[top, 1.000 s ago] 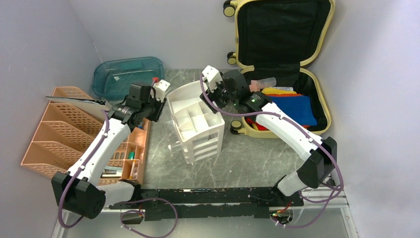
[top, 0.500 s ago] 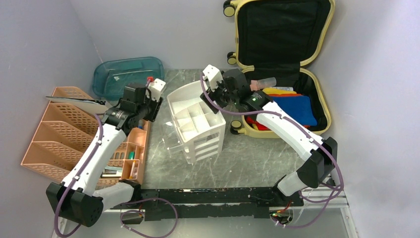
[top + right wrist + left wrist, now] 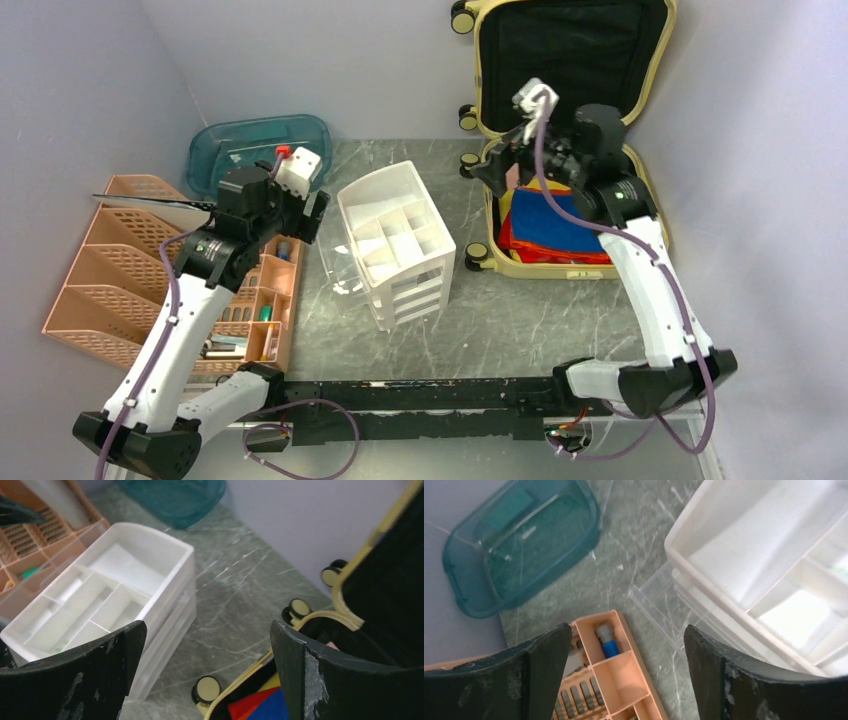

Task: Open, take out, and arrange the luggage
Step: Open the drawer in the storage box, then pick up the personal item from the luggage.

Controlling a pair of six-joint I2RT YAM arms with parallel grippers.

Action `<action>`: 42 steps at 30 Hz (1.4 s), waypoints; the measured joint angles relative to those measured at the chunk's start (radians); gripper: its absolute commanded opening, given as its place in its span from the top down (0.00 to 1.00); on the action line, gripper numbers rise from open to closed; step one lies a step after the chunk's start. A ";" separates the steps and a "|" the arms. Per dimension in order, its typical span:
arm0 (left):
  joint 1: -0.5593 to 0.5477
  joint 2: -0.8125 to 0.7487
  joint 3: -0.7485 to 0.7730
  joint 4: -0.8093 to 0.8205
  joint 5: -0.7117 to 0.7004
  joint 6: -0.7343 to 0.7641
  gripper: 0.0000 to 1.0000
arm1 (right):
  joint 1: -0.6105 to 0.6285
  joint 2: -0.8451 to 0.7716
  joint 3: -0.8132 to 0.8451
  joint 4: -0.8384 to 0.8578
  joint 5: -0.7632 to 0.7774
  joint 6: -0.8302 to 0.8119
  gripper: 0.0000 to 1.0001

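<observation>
The pale yellow luggage [image 3: 652, 215] lies open at the back right, its black-lined lid [image 3: 570, 60] leaning on the wall. Folded blue cloth [image 3: 560, 225] over red cloth fills the lower shell. My right gripper [image 3: 497, 172] hangs open over the shell's left rim, nothing between its fingers. In the right wrist view its jaws [image 3: 207, 630] frame a luggage wheel [image 3: 206, 689], the yellow rim [image 3: 345, 610] and a corner of red cloth [image 3: 245, 707]. My left gripper [image 3: 300, 222] stands open and empty, far from the luggage; in its wrist view the gripper [image 3: 626, 630] hangs over a peach organizer [image 3: 616, 680].
A white drawer unit [image 3: 395, 240] stands mid-table, with a clear drawer [image 3: 659, 610] sticking out on its left. A teal tray [image 3: 255, 150] sits at the back left. A peach file rack [image 3: 110, 270] and the compartment organizer [image 3: 265, 300] line the left side. A blue-grey item [image 3: 606, 640] lies in one compartment.
My right arm swung from above the drawer unit over to the luggage's left rim, jaws widening. My left gripper opened wide and drew back a little to the left.
</observation>
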 measured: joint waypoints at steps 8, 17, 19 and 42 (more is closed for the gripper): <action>0.000 -0.009 0.044 0.025 0.118 0.029 0.04 | -0.188 -0.041 -0.191 0.217 -0.128 0.153 0.14; 0.000 -0.008 0.029 0.072 0.309 0.046 0.04 | -0.256 0.272 -0.324 0.304 -0.235 0.320 0.37; -0.001 -0.006 0.018 0.084 0.342 0.046 0.04 | -0.253 0.324 -0.327 0.302 -0.240 0.327 0.35; 0.005 -0.104 -0.203 0.140 0.381 0.106 0.04 | -0.340 0.642 0.079 0.251 0.370 0.163 0.00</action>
